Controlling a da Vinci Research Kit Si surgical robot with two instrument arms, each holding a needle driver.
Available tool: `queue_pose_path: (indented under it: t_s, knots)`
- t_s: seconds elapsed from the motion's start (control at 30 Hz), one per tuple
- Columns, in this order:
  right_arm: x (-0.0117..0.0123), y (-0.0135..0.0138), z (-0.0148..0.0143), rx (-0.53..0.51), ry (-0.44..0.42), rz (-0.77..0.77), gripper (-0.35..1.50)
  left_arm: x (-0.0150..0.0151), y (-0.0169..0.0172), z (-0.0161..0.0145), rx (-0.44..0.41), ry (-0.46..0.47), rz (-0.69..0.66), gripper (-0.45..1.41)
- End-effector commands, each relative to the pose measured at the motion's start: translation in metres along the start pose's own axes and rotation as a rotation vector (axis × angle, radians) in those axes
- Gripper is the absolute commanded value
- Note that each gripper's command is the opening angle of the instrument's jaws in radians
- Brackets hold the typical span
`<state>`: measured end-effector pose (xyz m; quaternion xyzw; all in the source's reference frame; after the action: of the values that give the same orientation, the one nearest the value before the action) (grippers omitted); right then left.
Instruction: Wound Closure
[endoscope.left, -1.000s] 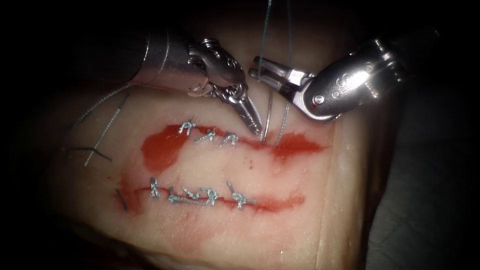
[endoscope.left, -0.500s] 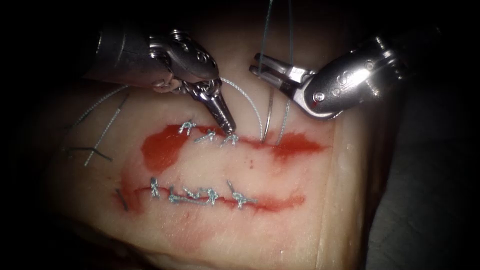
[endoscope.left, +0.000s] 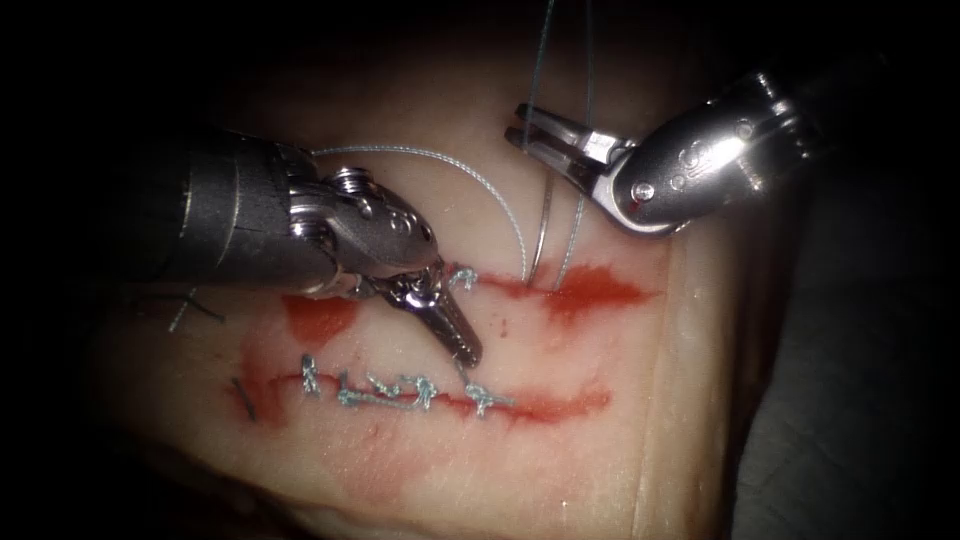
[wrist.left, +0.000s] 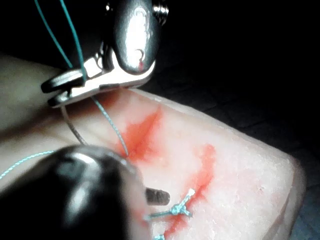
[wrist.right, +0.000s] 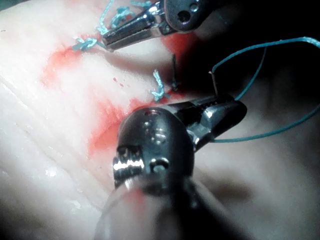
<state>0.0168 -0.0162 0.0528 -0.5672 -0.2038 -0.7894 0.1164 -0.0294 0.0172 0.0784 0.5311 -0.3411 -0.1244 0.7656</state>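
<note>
Thread (endoscope.left: 440, 160) looks fine, limp and light; we'd take it near its end. Our left tool (endoscope.left: 458, 340), lower centre, holds nothing in its pressed jaws. Our right tool (endoscope.left: 522, 128), upper right, clamps the needle (endoscope.left: 540, 235) standing in the upper cut (endoscope.left: 590, 290).

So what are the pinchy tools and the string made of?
The left tool and right tool look like polished metal: silvery, with bright glints. The thread looks like thin twisted fibre, pale blue-green, bending in a soft loop; which fibre can't be told.
</note>
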Motion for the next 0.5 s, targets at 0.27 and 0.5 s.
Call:
queue_pose_path:
  t_s: [0.27,0.5]
  knots:
    - [0.0001,0.0005,0.001,0.033,-0.016,0.034,-0.35,0.0034,-0.0002,0.0012,-0.124,-0.192,-0.016,-0.45]
    - [0.0001,0.0005,0.0011,0.059,-0.018,0.035,-0.35,0.003,-0.0003,0.0012,-0.144,-0.269,-0.047,-0.45]
